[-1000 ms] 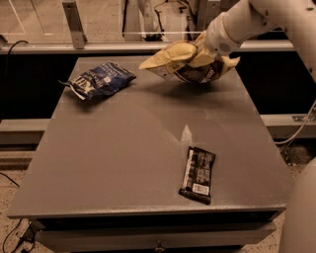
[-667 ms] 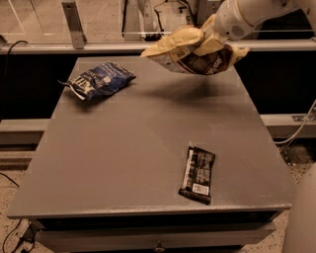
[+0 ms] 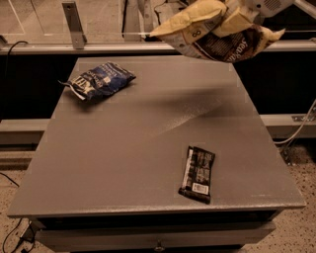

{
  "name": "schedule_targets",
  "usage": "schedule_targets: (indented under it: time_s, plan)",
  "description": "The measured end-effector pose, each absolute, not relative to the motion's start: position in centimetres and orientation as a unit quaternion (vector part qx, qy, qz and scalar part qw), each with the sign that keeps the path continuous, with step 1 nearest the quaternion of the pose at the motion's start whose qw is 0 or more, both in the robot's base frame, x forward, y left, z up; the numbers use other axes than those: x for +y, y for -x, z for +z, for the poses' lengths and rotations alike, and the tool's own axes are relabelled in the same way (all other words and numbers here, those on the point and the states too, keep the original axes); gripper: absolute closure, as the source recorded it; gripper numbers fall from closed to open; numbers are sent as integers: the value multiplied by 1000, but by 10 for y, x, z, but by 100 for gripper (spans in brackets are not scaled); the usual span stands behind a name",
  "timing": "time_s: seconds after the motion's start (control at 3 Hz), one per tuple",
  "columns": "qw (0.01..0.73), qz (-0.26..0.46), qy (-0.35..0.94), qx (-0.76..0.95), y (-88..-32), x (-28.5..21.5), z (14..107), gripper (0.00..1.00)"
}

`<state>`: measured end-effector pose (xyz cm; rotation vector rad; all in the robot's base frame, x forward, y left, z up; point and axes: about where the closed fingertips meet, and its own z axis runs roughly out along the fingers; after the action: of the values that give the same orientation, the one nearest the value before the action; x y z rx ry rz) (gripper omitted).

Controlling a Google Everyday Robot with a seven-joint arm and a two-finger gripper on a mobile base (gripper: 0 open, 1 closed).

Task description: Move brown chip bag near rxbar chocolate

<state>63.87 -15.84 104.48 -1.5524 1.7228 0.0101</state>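
The brown chip bag [image 3: 217, 30], wrinkly tan-yellow foil with a dark brown printed panel, hangs in the air above the table's far right part. My gripper [image 3: 240, 11] is at the top edge of the camera view, mostly cut off, and is shut on the bag's upper side. The bag casts a shadow on the table below. The rxbar chocolate [image 3: 197, 173], a flat dark bar with a white label patch at its near end, lies on the grey table [image 3: 128, 158] near the front right, well below and in front of the bag.
A dark blue snack bag [image 3: 96, 80] lies at the table's far left. A rail with a metal post [image 3: 73, 22] runs behind the table. A cable [image 3: 302, 126] hangs off to the right. The table's front edge has a drawer below.
The gripper has lifted the brown chip bag higher, off the table's far right, so it now hangs near the top of the view. The rxbar and the blue bag have not moved.
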Motion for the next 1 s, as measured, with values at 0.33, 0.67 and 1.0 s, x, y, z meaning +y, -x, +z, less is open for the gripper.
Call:
schedule_targets:
  time_s: [0.33,0.67,1.0]
  plan:
    - [377,-12,613,694,-576,-156,1051,100]
    - [338,2,622,706,-531,-145,1025,100]
    - [302,24,638,708,-506,-137,1001,100]
